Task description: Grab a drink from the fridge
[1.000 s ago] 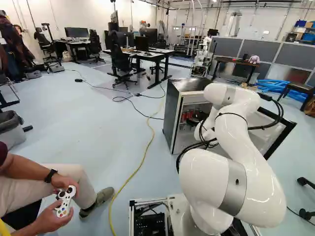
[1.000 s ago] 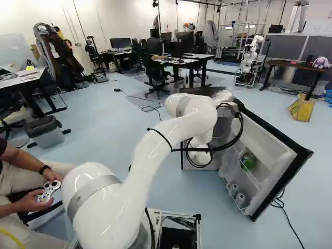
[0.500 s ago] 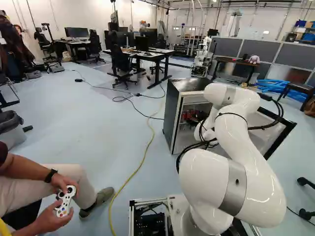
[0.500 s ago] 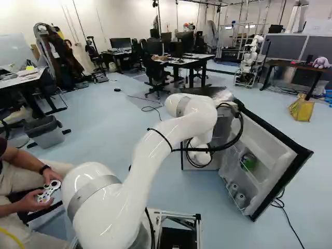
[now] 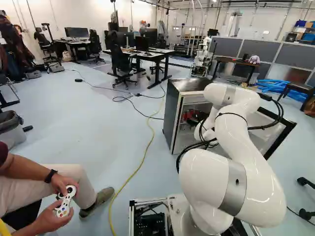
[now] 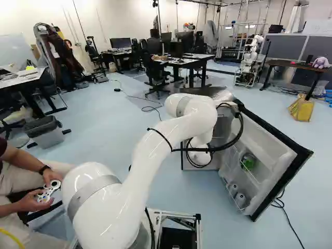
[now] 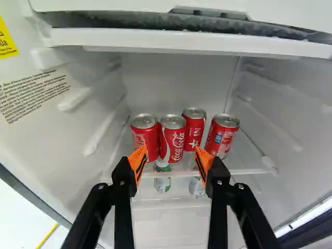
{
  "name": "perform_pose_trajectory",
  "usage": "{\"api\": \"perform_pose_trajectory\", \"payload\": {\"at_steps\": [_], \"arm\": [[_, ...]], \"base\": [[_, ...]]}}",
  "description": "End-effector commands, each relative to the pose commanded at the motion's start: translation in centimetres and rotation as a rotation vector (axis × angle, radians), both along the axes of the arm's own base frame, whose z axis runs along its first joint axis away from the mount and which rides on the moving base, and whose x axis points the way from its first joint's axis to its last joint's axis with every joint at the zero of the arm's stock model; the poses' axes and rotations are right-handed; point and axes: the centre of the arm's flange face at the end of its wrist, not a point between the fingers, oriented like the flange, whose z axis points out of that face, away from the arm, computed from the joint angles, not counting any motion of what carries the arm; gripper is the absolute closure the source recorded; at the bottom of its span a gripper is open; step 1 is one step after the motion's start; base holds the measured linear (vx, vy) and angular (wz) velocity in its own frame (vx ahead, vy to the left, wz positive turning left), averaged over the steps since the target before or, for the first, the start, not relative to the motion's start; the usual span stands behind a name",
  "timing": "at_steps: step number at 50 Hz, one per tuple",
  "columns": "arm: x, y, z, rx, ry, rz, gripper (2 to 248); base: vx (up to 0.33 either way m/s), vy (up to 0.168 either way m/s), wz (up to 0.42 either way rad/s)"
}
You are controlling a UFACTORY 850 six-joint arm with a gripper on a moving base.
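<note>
1. Left base view: we see our arm (image 5: 248, 157) at the right of the frame, reaching into the fridge (image 5: 171, 115) right of centre. Red cans (image 5: 185, 116) show inside, beside the partly hidden black gripper (image 5: 201, 117); we cannot tell its finger state here. A yellow cable (image 5: 141, 162) runs along the floor left of the fridge.

2. Right base view: our arm rises from the lower left to the centre, its far end at the fridge opening. The door (image 6: 282, 137) stands open right of centre, with a green item (image 6: 248, 162) in its rack and two small containers (image 6: 240, 199) lower down. Our gripper is hidden here.

3. Wrist view: our gripper (image 7: 172, 154) is open, its orange pads (image 7: 137, 160) well apart. Ahead, four red cans stand upright on a clear shelf (image 7: 238, 171): three close together, the fourth just beside them, behind one fingertip. We cannot tell whether the fingertips touch any. Below the shelf, two pale cans (image 7: 162, 184) show.
</note>
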Motion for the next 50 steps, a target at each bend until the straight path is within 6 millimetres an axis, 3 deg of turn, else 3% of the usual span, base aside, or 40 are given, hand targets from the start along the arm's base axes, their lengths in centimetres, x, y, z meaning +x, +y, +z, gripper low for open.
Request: {"api": "perform_pose_trajectory", "payload": {"at_steps": [50], "arm": [[2.5,-0.2,-1.2,-0.026,0.002,0.017,104]], "base": [[0.0,0.0,0.0]]}}
